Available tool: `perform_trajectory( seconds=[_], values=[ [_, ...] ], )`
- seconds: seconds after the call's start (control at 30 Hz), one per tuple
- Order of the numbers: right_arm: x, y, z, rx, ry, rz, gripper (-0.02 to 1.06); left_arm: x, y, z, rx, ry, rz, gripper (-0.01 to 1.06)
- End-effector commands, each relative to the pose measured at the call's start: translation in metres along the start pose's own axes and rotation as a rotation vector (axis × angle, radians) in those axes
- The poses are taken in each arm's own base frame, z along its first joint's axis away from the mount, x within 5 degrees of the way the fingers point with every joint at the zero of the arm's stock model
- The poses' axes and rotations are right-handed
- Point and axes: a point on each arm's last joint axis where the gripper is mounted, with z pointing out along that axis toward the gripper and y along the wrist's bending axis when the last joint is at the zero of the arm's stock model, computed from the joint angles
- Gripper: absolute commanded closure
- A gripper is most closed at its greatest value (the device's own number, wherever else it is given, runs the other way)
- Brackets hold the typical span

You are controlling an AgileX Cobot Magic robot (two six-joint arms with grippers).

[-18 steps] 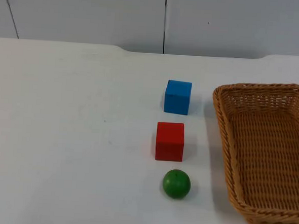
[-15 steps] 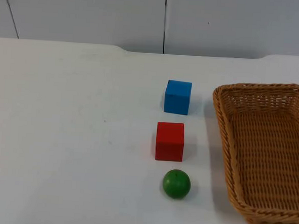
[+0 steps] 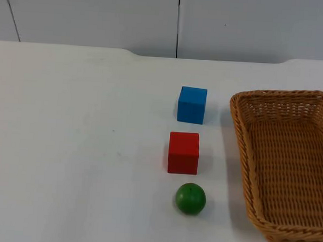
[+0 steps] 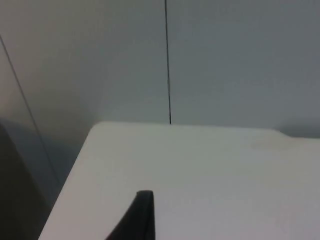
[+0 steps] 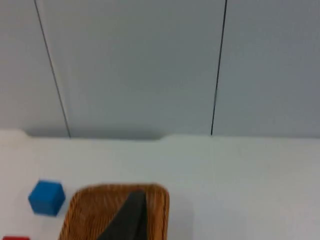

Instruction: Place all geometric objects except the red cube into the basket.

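Overhead, nothing is found to have shifted since the earlier frames. The right gripper [image 5: 131, 217] is held back, out of the overhead view; whether it is open or closed cannot be told. The left gripper [image 4: 140, 215] waits over a bare table [image 4: 210, 175] corner, state likewise unclear. Beside the basket [image 3: 282, 161], a blue cube [image 3: 192, 105], red cube [image 3: 183, 152] and green ball [image 3: 191, 198] are lined up, apart from one another.
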Motion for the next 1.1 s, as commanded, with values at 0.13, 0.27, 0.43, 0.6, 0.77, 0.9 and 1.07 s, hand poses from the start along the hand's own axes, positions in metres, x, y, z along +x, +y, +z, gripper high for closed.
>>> perform_trajectory(
  seconds=[0.13,0.27,0.43,0.6,0.77,0.9,1.07],
  values=[
    [-0.025,0.002,0.038,0.01,0.054,-0.013,0.02,-0.026,-0.004,0.033,0.011,-0.031,-0.001,0.0],
    [-0.043,0.004,0.06,0.009,0.091,-0.016,0.02,-0.036,-0.006,0.063,0.011,0.025,-0.003,0.0],
    [-0.062,0.005,0.067,0.009,0.075,-0.015,0.02,-0.034,-0.014,0.125,0.041,0.144,-0.026,0.0],
    [-0.066,0.005,0.072,0.009,0.079,-0.015,0.02,-0.018,-0.032,0.189,0.104,0.27,-0.016,0.0],
    [-0.065,0.006,0.075,0.009,0.09,-0.016,0.02,0.0,-0.084,0.266,0.215,0.393,0.078,0.0],
    [-0.063,0.005,0.074,0.011,0.113,-0.016,0.02,0.01,-0.147,0.315,0.327,0.428,0.16,0.0],
    [-0.059,0.005,0.074,0.015,0.154,-0.017,0.02,0.01,-0.215,0.353,0.432,0.41,0.162,0.0]
  ],
)
